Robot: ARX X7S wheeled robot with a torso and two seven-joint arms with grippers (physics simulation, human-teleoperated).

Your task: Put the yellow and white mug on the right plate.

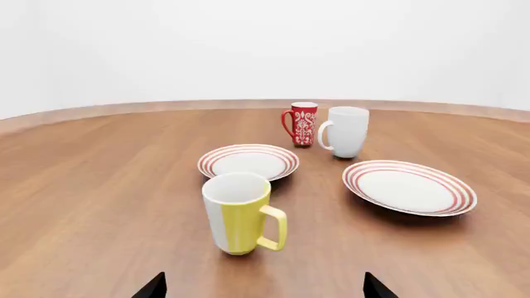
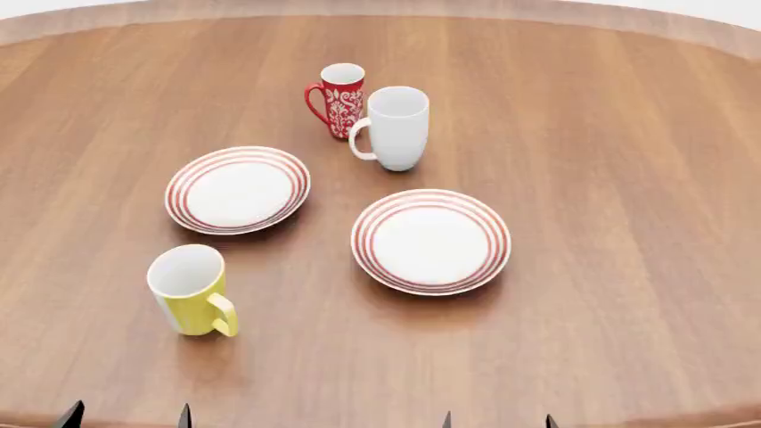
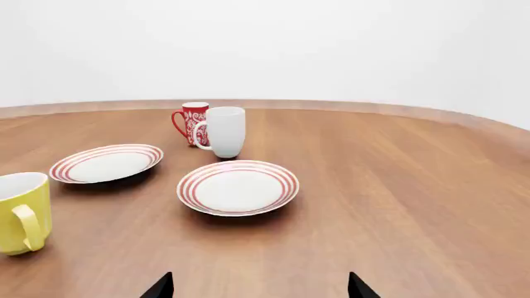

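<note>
The yellow and white mug (image 2: 191, 292) stands upright on the wooden table (image 2: 618, 178) at the front left, its handle toward the front right; it also shows as the mug (image 1: 240, 213) and the mug (image 3: 20, 213). The right plate (image 2: 430, 241), white with red rings, lies near the middle, also seen as the plate (image 1: 409, 187) and the plate (image 3: 238, 187). My left gripper (image 2: 127, 415) is open at the table's front edge, just short of the mug (image 1: 263, 287). My right gripper (image 2: 498, 420) is open too, in front of the right plate (image 3: 259, 287). Neither holds anything.
A second ringed plate (image 2: 238, 189) lies behind the yellow mug. A plain white mug (image 2: 395, 127) and a red patterned mug (image 2: 339, 100) stand together behind the right plate. The table's curved far edge (image 2: 356, 7) runs along the back.
</note>
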